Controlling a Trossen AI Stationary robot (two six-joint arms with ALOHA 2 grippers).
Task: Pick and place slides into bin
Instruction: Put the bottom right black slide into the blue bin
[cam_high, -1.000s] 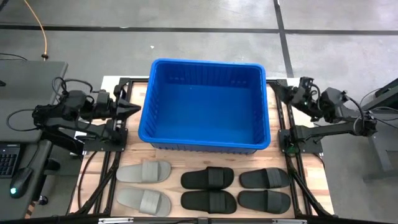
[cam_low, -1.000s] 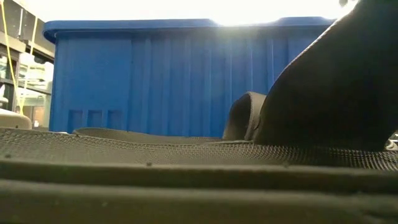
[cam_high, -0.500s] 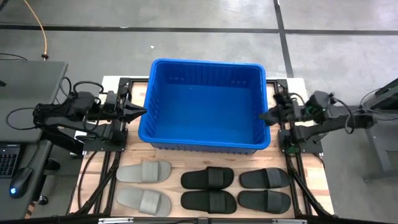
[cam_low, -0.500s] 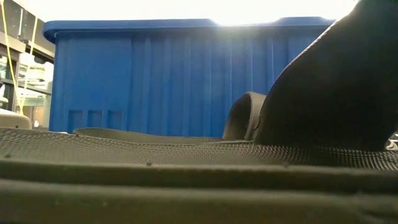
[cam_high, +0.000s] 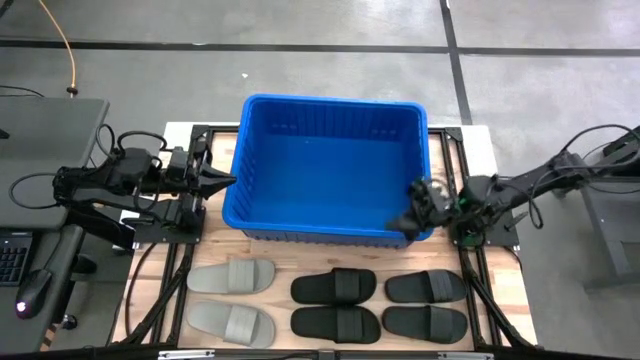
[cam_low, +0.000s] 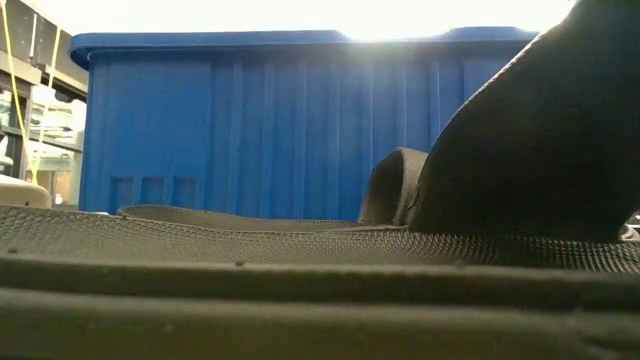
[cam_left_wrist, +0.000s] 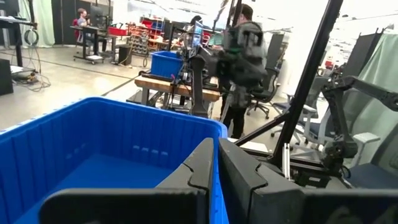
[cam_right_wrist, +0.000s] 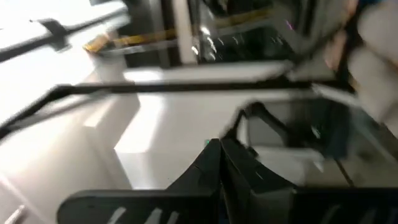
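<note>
At the near edge of the table lie all six slides, none yet in the bin (cam_high: 330, 105). The two grey slides (cam_high: 231, 300) lie toward the near left corner. The four black slides (cam_high: 380, 304) lie in two rows from the middle toward the near right corner, close beside each other.

My right gripper (cam_high: 405, 222) is clenched and holds nothing. It is at the near right corner of the bin, over the rim, just behind the black slides. I judge the first risk is here. If I go down with the fingers shut, I only push a slide and cannot take the strap. I must open first. The arm also passes very close to the bin wall, so it can knock the bin and move it. The black slides lie so near each other that wide fingers can catch two straps, or shift the neighbour out of place.

My left gripper (cam_high: 222, 181) is also clenched and empty. It waits at the left wall of the bin, its tips almost on the rim (cam_left_wrist: 186, 118). If it swings toward the grey slides without rising first, it can hit this rim.

The bin stands at the far side of the table and is empty.
</note>
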